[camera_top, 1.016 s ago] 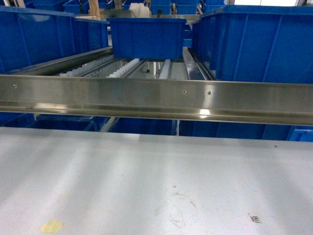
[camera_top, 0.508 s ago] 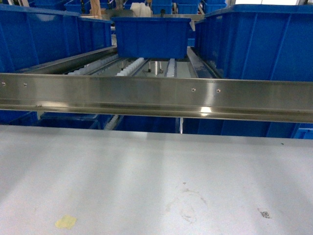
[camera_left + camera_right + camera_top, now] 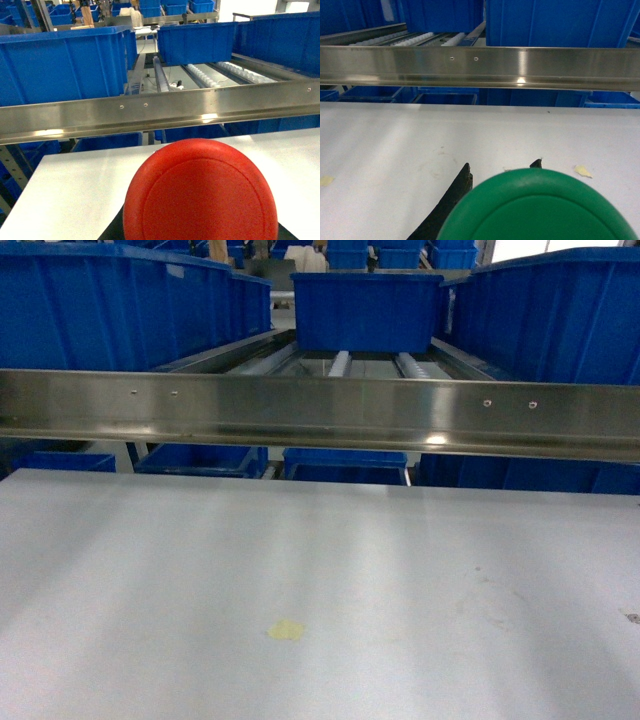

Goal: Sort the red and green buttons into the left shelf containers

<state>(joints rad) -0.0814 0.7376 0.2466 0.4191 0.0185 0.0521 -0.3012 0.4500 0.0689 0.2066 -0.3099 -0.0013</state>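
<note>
Left wrist view is filled at the bottom by the red button (image 3: 200, 192), its wide round cap facing the camera and hiding most of what grips it; the left gripper's dark fingers show at the cap's lower left and right edges, clenching it. Right wrist view shows the green button (image 3: 540, 207) the same way, its cap close to the lens, with a dark finger (image 3: 451, 200) of the right gripper along its left edge and a small dark tip just above the cap; the fingers look closed about the button.

Both buttons sit above the pale grey counter (image 3: 320, 580), which bears a small yellowish spot (image 3: 287, 630). Beyond the counter's far edge runs a long steel rail (image 3: 320, 415). Behind it lie roller tracks (image 3: 340, 362) carrying blue bins: a large left bin (image 3: 120, 305), a smaller middle bin (image 3: 365, 310) farther back, and another at the right (image 3: 560, 310). More blue bins show under the rail.
</note>
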